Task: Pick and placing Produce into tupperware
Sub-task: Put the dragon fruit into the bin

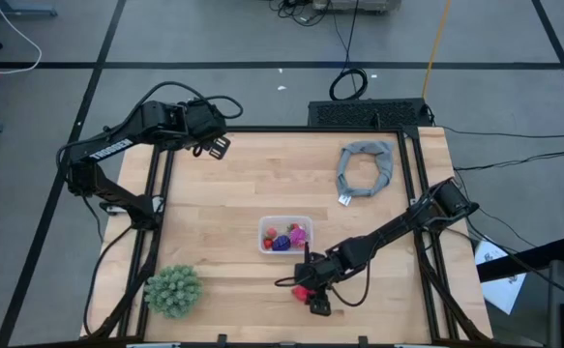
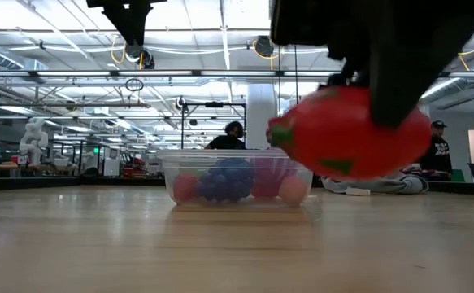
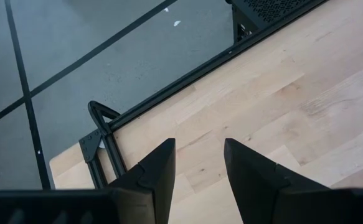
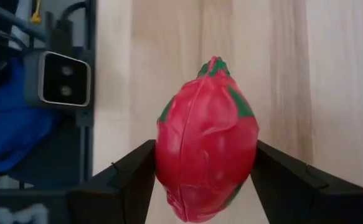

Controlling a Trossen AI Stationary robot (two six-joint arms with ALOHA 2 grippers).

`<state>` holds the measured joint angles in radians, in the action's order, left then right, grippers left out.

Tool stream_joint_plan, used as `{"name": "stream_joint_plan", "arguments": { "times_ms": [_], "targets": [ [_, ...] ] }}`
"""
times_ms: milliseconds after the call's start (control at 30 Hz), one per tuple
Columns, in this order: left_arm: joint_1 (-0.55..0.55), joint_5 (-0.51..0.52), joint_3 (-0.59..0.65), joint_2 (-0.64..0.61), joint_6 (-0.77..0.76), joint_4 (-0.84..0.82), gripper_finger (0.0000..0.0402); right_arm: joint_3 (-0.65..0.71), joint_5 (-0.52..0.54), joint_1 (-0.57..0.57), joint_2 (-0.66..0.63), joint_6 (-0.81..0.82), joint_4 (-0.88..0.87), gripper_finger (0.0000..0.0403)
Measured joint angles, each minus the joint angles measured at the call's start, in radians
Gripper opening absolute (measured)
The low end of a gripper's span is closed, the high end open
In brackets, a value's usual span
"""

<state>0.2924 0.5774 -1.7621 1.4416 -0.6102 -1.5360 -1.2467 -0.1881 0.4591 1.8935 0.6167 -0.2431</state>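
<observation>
Produce in hand: large red oval fruit (image 4: 206, 140) clamped between the right gripper (image 1: 311, 295) fingers, lifted clear of the table (image 1: 233, 184) near its front edge. Long axis running straight out ahead of the fingers, green-marked tip leading. Tupperware (image 1: 283, 235) just beyond, toward table centre, already holding berries and a purple piece. Left gripper (image 1: 217, 146) parked at the far left corner, jaws apart on nothing, well away.
</observation>
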Motion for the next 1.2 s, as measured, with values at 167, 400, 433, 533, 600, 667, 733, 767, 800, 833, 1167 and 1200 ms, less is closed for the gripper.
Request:
{"name": "stream_joint_plan", "arguments": {
  "times_ms": [167, 400, 433, 533, 600, 667, 733, 767, 800, 833, 1167, 1200],
  "targets": [
    [0.0, 0.0, 0.0, 0.0, 0.004, 0.0, 0.0143, -0.083, -0.001, -0.012, 0.0, -0.078, -0.111, 0.0229],
    [0.0, 0.0, 0.0, 0.0, 0.005, 0.0, 0.0143, -0.2, 0.001, -0.079, 0.0, -0.221, -0.265, 0.023],
    [0.0, 0.0, 0.0, 0.0, 0.006, 0.0, 0.0143, -0.213, 0.001, -0.093, 0.0, -0.242, -0.285, 0.023],
    [0.0, 0.0, 0.0, 0.0, 0.019, 0.0, 0.0143, -0.249, 0.002, -0.141, 0.0, -0.31, -0.33, 0.023],
    [0.0, 0.0, 0.0, 0.0, 0.03, 0.0, 0.0143, -0.271, 0.002, -0.174, 0.0, -0.354, -0.35, 0.023],
    [0.0, 0.0, 0.0, 0.0, 0.031, 0.0, 0.0143, -0.298, 0.003, -0.208, 0.0, -0.398, -0.377, 0.023],
    [0.0, 0.0, 0.0, 0.0, 0.038, 0.0, 0.0143, -0.324, 0.003, -0.24, 0.0, -0.439, -0.398, 0.023],
    [0.0, 0.0, 0.0, 0.0, 0.043, 0.0, 0.0143, -0.334, 0.004, -0.255, -0.001, -0.457, -0.401, 0.023],
    [0.0, 0.0, 0.0, 0.0, 0.049, 0.0, 0.0143, -0.343, 0.004, -0.27, -0.001, -0.475, -0.404, 0.023],
    [0.0, 0.0, 0.0, 0.0, 0.052, 0.0, 0.0143, -0.349, 0.004, -0.283, -0.001, -0.49, -0.405, 0.0231],
    [0.0, 0.0, 0.0, 0.0, 0.071, 0.0, 0.0143, -0.362, 0.008, -0.378, 0.009, -0.558, -0.402, 0.0231],
    [0.0, 0.0, 0.0, 0.0, 0.076, 0.0, 0.0143, -0.362, 0.008, -0.383, 0.012, -0.558, -0.405, 0.0231]
  ]
}}
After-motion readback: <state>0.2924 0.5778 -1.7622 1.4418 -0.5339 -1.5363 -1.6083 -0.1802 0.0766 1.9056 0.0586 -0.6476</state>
